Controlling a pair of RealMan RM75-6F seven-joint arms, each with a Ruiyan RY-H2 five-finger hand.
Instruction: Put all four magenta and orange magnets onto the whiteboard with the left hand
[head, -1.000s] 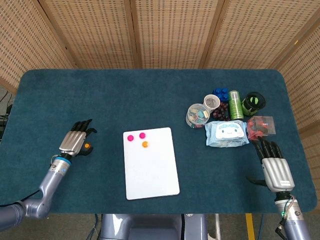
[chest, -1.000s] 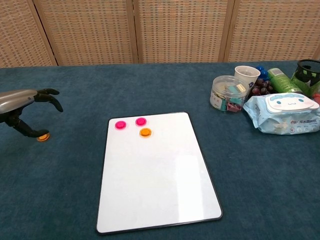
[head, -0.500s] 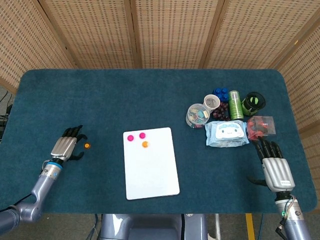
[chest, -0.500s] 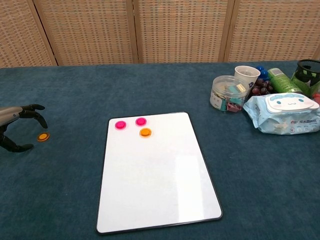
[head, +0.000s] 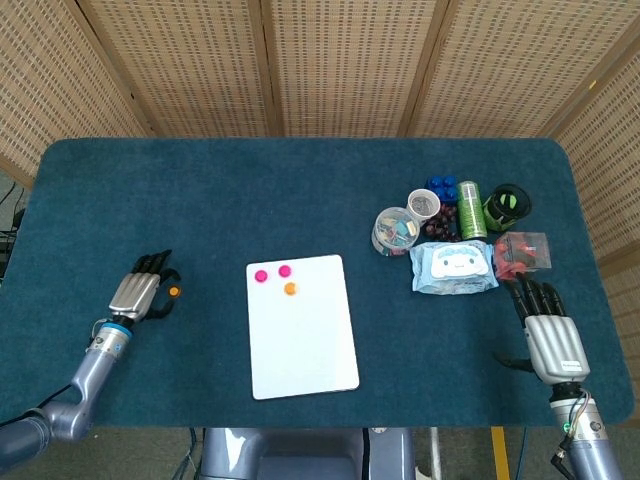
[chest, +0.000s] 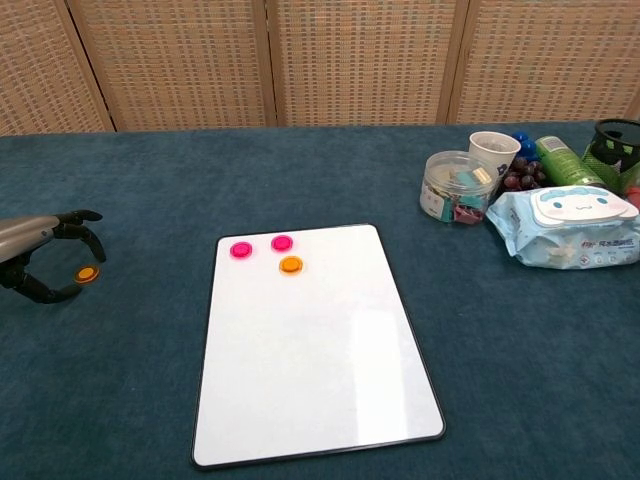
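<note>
Since half a second ago the left hand (head: 137, 296) has come back toward the loose orange magnet (head: 174, 291); a full second ago it was right over that magnet, then drew off to the left, and now sits close beside it again.

Left hand: in the chest view (chest: 40, 255), at the left edge of the frame, thumb and fingers curve around the orange magnet (chest: 87, 273) with the magnet in the gap between them. Whether any fingertip touches it, I cannot tell. Magnet lies flat on the table (head: 300, 190), not lifted.

Whiteboard (head: 303, 325) (chest: 310, 350): lower centre of the frame, lying flat. On its upper left corner: two magenta magnets (head: 260, 275) (head: 285, 270) side by side, and one orange magnet on the board (head: 290, 288) just below the right-hand magenta one. Same three in the chest view: (chest: 240, 250), (chest: 282, 243), (chest: 291, 265). Three on, one off.

Right hand (head: 545, 325): lower right of the head view, held above the table palm down, fingers extended and apart, holding nothing. Outside the chest view.

Right side of the table, well apart from the whiteboard: wet-wipes pack (head: 454, 266) (chest: 567, 227), clear tub of clips (head: 396, 230), paper cup (head: 423, 206), green can (head: 470, 210).
</note>
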